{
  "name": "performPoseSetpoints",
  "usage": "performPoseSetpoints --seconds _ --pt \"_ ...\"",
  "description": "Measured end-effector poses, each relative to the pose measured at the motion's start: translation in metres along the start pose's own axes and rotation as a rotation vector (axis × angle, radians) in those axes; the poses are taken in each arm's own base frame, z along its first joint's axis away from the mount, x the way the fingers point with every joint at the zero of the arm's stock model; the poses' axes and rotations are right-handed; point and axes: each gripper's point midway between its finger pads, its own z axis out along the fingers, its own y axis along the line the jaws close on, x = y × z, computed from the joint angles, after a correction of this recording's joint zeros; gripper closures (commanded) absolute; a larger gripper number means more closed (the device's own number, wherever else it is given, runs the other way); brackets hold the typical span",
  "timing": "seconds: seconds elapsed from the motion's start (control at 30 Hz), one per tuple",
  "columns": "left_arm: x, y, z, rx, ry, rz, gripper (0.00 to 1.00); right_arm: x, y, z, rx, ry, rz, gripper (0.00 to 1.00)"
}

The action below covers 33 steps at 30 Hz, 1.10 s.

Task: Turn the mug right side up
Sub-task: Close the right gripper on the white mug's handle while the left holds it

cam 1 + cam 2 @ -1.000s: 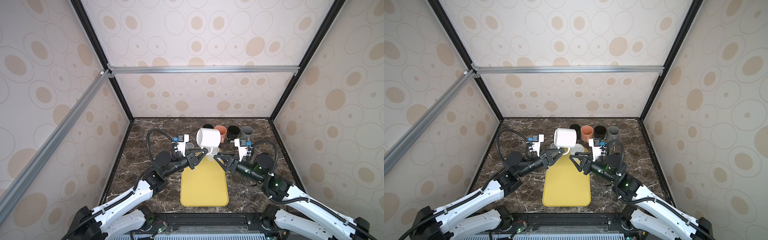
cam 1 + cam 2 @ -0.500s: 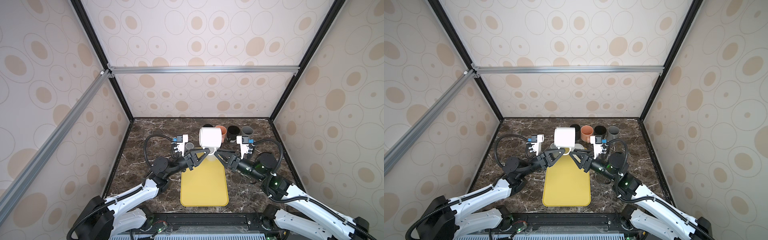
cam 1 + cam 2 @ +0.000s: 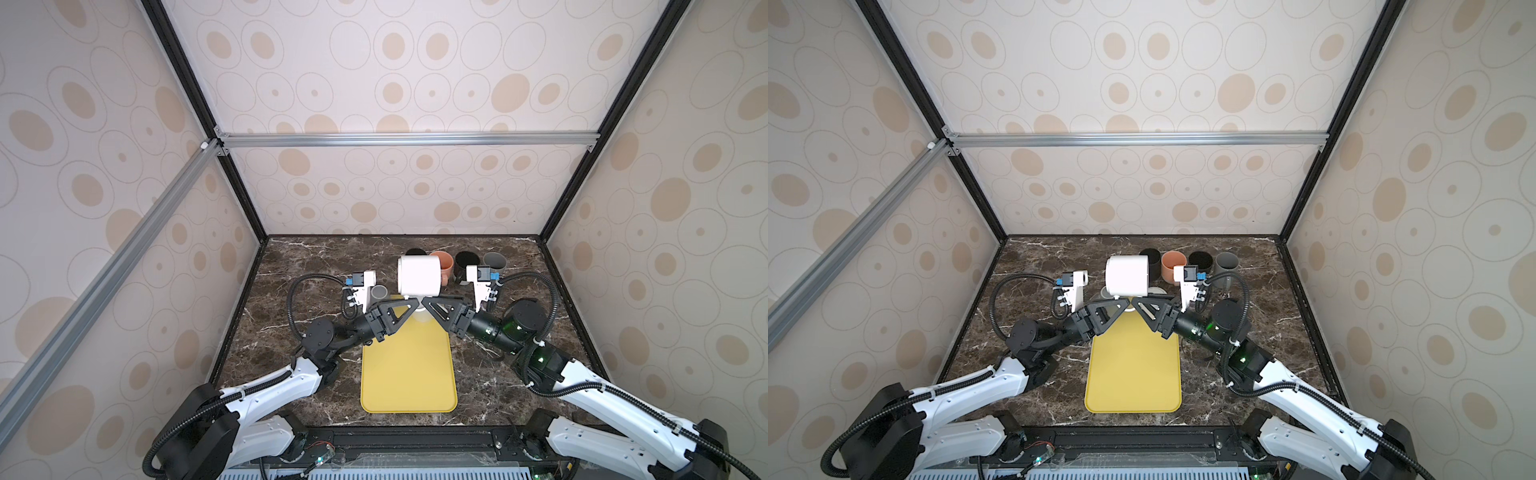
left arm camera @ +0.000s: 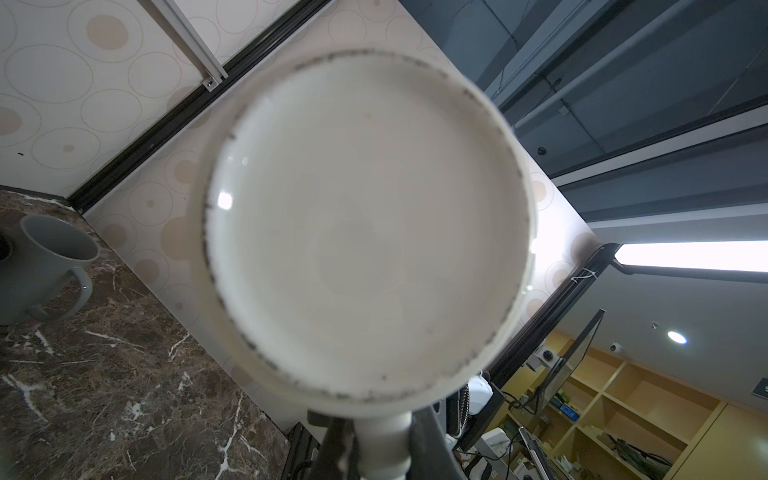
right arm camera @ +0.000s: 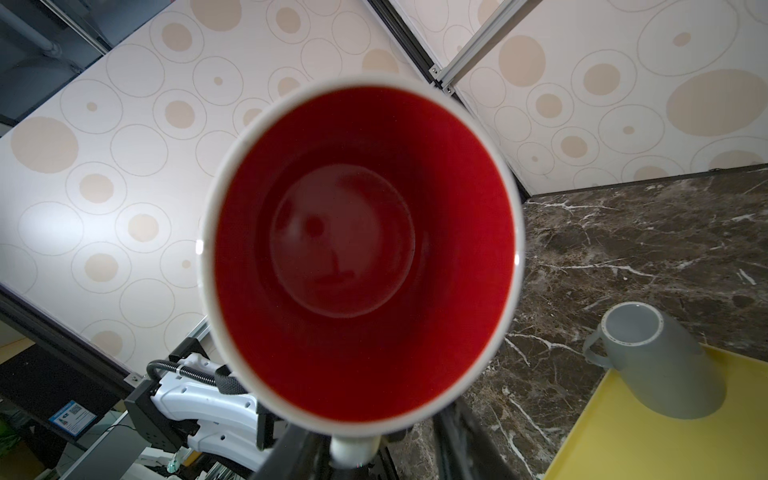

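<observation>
White mug [image 3: 419,275] hangs on its side above the yellow mat's [image 3: 409,374] far end, handle pinched by the left gripper [image 3: 410,304]; right gripper [image 3: 426,303] meets that handle, grip undeterminable, and should clamp firmly before any release.

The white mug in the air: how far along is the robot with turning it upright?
Roughly halfway. Done: the white mug is up in the air above the yellow mat, on its side. In hand: the left gripper is shut on its handle, and the right gripper stands open around the same handle. Left: tip it mouth up and set it down.
</observation>
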Motion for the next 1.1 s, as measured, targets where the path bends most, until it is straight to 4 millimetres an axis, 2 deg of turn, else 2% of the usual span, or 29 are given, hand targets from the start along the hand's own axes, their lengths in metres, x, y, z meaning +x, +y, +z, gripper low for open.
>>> performPoseSetpoints --seconds 0.43,0.6,0.73,0.9,0.93,0.97,1.0,1.03,1.07,1.1 --pt "0.000 0.002 0.001 0.025 -0.012 -0.007 1.00 0.001 0.002 0.006 -0.018 0.015 0.020 0.67" --pt "0.000 0.003 0.001 0.029 -0.015 -0.008 1.00 0.001 0.003 0.007 -0.025 0.021 0.033 0.77" --pt "0.001 0.006 0.000 0.022 -0.017 -0.007 1.00 0.002 0.004 0.009 -0.028 0.028 0.053 1.00" --pt "0.001 0.008 0.000 0.009 -0.019 0.001 1.00 0.002 0.002 0.010 -0.021 0.032 0.057 1.00" --pt "0.001 0.009 -0.001 0.001 -0.018 0.006 0.92 0.003 0.001 0.011 -0.017 0.035 0.059 1.00" --pt "0.001 0.011 -0.001 -0.010 -0.018 0.011 0.73 0.003 0.000 0.011 -0.012 0.038 0.061 1.00" --pt "0.000 0.012 -0.002 -0.023 -0.018 0.016 0.51 0.004 -0.001 0.011 -0.006 0.042 0.062 1.00" --pt "0.000 0.013 -0.003 -0.040 -0.018 0.033 0.24 0.004 -0.001 0.012 -0.001 0.046 0.061 1.00" --pt "-0.002 0.014 -0.004 -0.064 -0.020 0.048 0.01 0.005 -0.003 0.012 0.012 0.052 0.061 1.00" --pt "-0.004 0.014 -0.006 -0.087 -0.026 0.067 0.00 0.006 -0.006 0.013 0.028 0.060 0.062 1.00"
